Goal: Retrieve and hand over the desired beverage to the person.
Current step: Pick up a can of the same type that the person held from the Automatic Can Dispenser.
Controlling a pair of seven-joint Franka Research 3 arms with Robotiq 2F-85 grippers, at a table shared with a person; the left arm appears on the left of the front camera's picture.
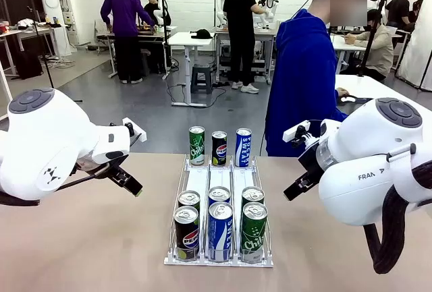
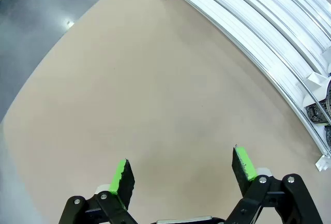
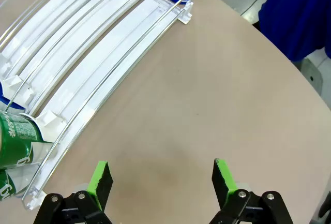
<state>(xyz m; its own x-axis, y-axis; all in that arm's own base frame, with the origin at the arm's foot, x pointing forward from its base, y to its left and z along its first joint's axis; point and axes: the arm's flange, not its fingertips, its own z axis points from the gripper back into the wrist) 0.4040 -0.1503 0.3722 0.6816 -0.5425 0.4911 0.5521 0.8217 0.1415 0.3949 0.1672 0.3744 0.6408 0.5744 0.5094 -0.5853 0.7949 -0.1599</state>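
Your left claw (image 2: 181, 169) and right claw (image 3: 161, 178) are released, empty; before reaching the cans (image 1: 220, 230) at lower centre, see which one the person (image 1: 304, 83) wants.

Rack (image 1: 202, 183) sits mid-worktop (image 1: 88, 245), with three lanes running near to far. Six cans (image 1: 220, 228) are in it at the near end, two rows of three, one per lane. Three more cans (image 1: 219, 148) stand side by side just behind its far end. Left arm (image 1: 47, 143) is left of the rack and right arm (image 1: 364, 170) right of it, both clear of it. The person (image 1: 304, 83) stands at the far edge, right of centre.
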